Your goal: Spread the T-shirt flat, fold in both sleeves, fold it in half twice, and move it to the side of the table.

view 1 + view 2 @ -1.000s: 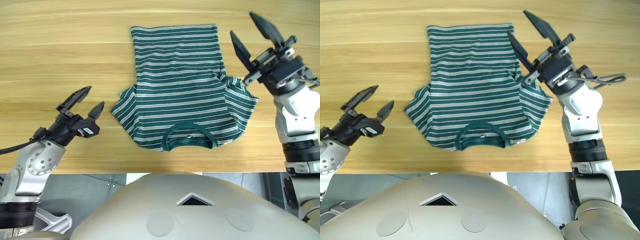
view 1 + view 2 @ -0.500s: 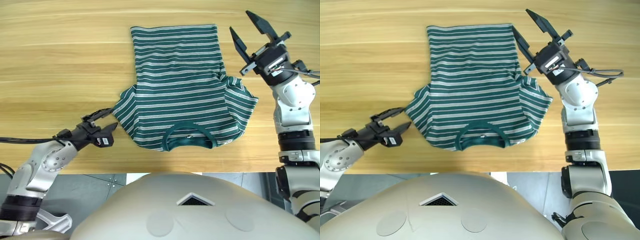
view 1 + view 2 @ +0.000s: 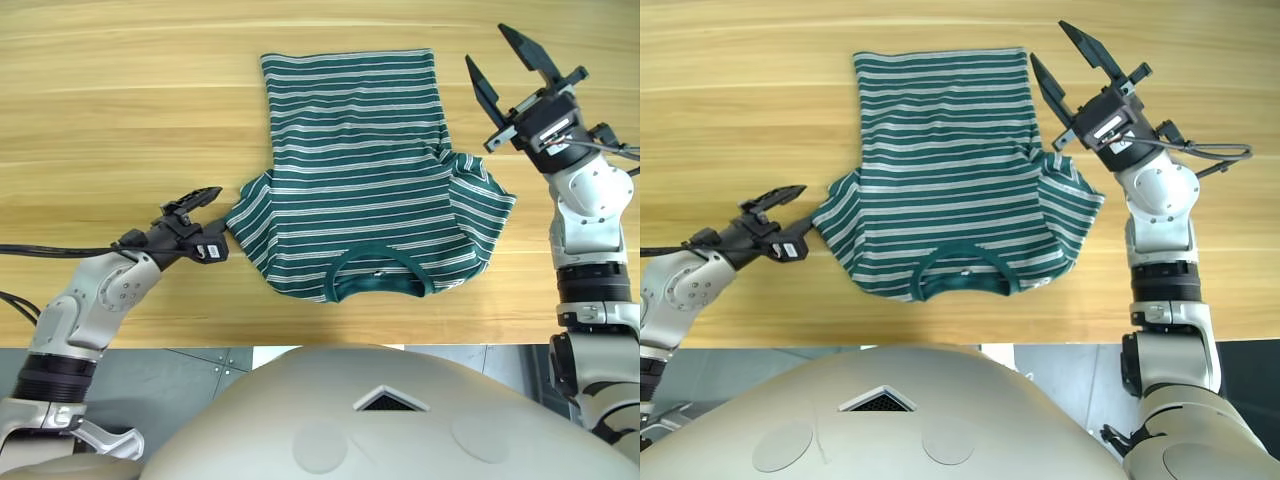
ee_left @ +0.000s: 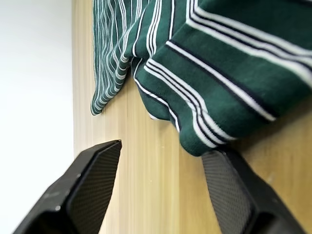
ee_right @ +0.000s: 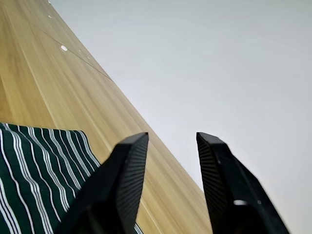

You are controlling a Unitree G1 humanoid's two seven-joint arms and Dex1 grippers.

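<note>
A green T-shirt (image 3: 360, 170) with white stripes lies on the wooden table (image 3: 120, 120), collar toward me, hem at the far side. Both sleeves bunch slightly at the sides. My left gripper (image 3: 208, 218) is open and low at the tip of the shirt's left sleeve (image 3: 245, 208); in the left wrist view the sleeve's edge (image 4: 204, 131) lies just beyond the two dark fingers (image 4: 92, 180), touching the tip of one. My right gripper (image 3: 508, 62) is open and raised above the table, just right of the shirt's far right side, holding nothing.
Bare wood spreads wide to the left of the shirt and along the far side. The table's near edge (image 3: 200, 345) runs just below the collar. A black cable (image 3: 60, 250) trails from the left arm.
My left gripper has moved down to the left sleeve's tip. The right gripper sank a little and swung slightly away from the shirt, staying open.
</note>
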